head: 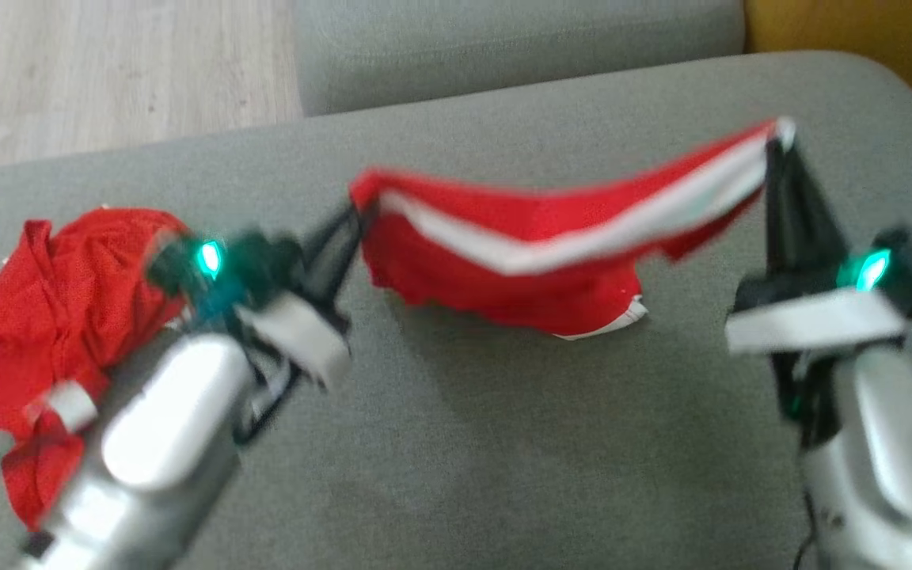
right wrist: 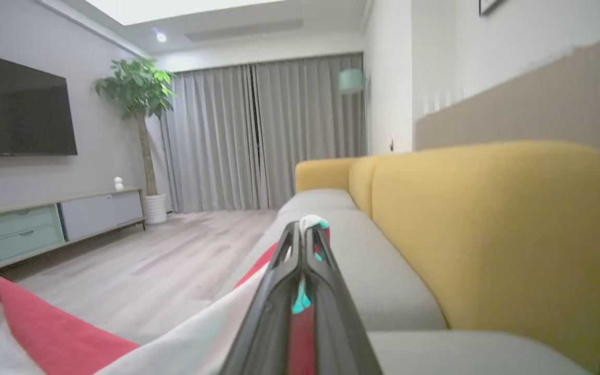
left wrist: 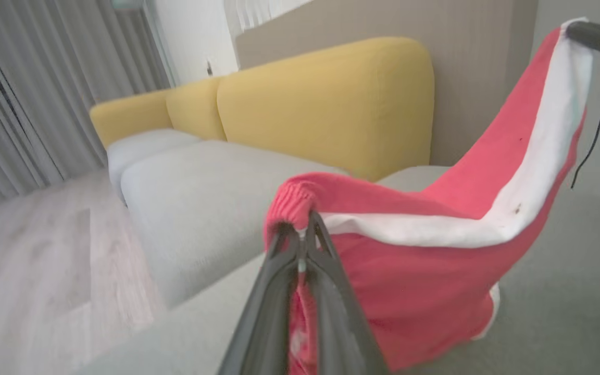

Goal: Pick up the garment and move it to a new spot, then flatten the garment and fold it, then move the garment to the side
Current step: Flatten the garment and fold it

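A red garment [head: 503, 261] with a white band hangs stretched between my two grippers above the grey sofa seat [head: 503, 451]. Its lower edge sags onto the cushion. My left gripper [head: 357, 214] is shut on the garment's left end, and the left wrist view shows its fingertips [left wrist: 302, 224] pinching a bunched red edge of the garment [left wrist: 409, 271]. My right gripper [head: 777, 142] is shut on the raised right end, at the white band. In the right wrist view its tips [right wrist: 303, 229] clamp the cloth, and the garment [right wrist: 45, 333] trails off to the lower left.
A second red garment [head: 52, 317] lies crumpled on the seat's left part, beside my left forearm. The yellow backrest [left wrist: 326, 104] runs along the sofa's right side. Wood floor [head: 108, 71] lies beyond the seat's far left edge.
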Controlling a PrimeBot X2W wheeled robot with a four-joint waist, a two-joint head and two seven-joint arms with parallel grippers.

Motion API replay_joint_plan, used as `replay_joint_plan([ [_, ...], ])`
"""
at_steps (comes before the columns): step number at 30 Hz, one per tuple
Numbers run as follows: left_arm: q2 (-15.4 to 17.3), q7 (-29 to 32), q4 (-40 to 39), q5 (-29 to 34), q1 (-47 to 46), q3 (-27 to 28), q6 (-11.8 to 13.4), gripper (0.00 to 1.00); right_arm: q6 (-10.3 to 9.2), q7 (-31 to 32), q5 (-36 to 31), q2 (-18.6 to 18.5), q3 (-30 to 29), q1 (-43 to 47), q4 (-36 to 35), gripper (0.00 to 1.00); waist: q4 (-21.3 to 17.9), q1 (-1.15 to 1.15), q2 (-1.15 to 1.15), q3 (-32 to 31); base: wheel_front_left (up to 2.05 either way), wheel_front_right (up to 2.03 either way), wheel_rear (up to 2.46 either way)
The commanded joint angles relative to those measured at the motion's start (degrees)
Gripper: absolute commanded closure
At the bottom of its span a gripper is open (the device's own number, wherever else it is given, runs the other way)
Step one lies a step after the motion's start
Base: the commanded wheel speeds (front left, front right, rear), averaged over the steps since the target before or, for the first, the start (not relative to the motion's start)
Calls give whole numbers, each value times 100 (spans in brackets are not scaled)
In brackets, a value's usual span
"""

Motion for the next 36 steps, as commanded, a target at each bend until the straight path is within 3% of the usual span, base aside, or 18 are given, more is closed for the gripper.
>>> replay_joint_plan([
  [1,242,108,-295,28,-563,298,-31,100,43,110,47,-109,173,-504,-394,100,1,0,0,-99,0,0,0],
  [8,551,662,-667,-227,-1535,474,-126,100,43,660,166,-343,252,-1525,-796,100,-57,0,0,-357,0,0,0],
  [13,652,792,-737,-383,-1742,600,-133,100,43,860,59,-334,124,-1885,-801,100,-28,0,0,-465,0,0,0],
  [19,700,828,-863,-515,-1598,605,-106,100,43,969,-32,-297,-32,-1817,-855,100,64,0,0,-572,0,0,0],
  [29,709,723,-1319,-656,-1334,756,182,100,43,1219,-227,53,-574,-1359,-1124,100,127,0,0,-631,0,0,0],
  [36,705,904,-1403,-726,-1398,772,278,100,43,1418,-244,131,-522,-1484,-1153,100,31,0,0,-387,0,0,0],
])
